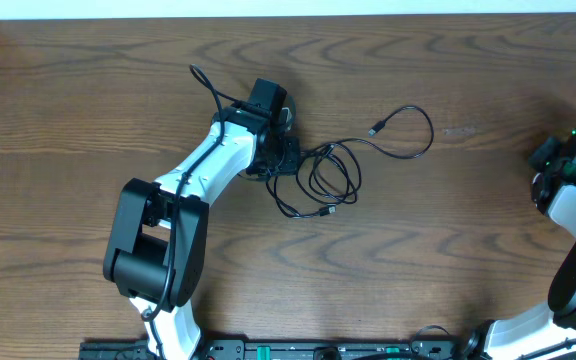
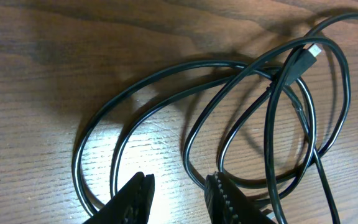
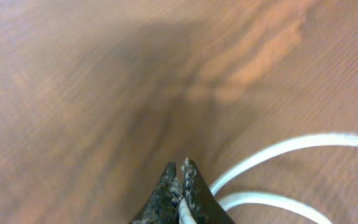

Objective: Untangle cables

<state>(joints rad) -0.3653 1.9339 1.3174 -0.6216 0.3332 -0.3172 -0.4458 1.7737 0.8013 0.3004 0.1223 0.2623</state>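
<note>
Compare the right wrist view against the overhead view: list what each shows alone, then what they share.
Right wrist only: a white cable pinched between the shut right fingers, with its loops lying on the wood. Overhead only: the black cables in loose loops, one plug lying free, and the left arm reaching to them. Both: the wooden table.

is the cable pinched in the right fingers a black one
No, in the right wrist view the right fingers are shut on a white cable that loops away to the right.
</note>
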